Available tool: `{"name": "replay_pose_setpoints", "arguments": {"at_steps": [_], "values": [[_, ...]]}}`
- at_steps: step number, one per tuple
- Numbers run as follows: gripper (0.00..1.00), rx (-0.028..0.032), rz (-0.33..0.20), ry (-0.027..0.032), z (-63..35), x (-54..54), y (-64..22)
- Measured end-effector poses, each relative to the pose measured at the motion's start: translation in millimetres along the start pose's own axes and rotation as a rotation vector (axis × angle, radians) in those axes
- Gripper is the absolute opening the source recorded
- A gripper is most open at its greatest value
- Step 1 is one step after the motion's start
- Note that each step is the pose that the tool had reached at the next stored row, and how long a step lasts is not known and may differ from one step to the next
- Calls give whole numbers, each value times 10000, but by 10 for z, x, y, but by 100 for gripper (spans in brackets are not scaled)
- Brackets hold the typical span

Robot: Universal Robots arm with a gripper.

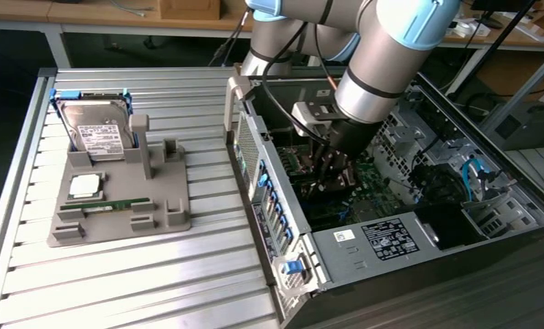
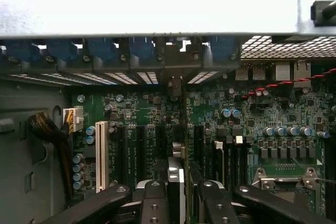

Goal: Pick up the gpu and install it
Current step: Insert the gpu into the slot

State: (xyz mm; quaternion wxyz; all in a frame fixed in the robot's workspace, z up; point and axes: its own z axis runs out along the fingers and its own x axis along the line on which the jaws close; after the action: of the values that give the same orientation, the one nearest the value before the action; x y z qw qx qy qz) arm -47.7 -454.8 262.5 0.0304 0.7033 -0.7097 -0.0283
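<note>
Wrist view, nearest the camera: the gripper [image 2: 178, 195] has its black fingers [image 2: 153, 203] closed on the gpu [image 2: 176, 174], which is seen edge-on as a thin upright card between the pads. The card stands directly above the motherboard [image 2: 294, 114], in line with the dark expansion slots [image 2: 140, 150] and well to the right of a white slot [image 2: 101, 155]. Its metal end bracket [image 2: 174, 85] reaches toward the rear wall of the case, where blue slot retainers [image 2: 105, 51] sit in a row.

Exterior view: the arm [image 1: 386, 62] reaches down into the open computer case [image 1: 364, 240], with the gripper [image 1: 331, 171] low among the boards. On the exterior view's left, well apart from the case, a grey fixture tray [image 1: 116, 205] rests on the slatted table [image 1: 116, 274]. It carries a hard drive [image 1: 96, 130] standing upright, a memory stick [image 1: 105, 203] lying flat and a processor [image 1: 85, 184].
</note>
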Motion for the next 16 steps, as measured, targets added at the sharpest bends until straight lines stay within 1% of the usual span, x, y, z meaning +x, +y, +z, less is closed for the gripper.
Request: {"name": "replay_pose_setpoints", "arguments": {"at_steps": [16], "values": [[27, 0, 0, -11, 13, -1, -2]]}}
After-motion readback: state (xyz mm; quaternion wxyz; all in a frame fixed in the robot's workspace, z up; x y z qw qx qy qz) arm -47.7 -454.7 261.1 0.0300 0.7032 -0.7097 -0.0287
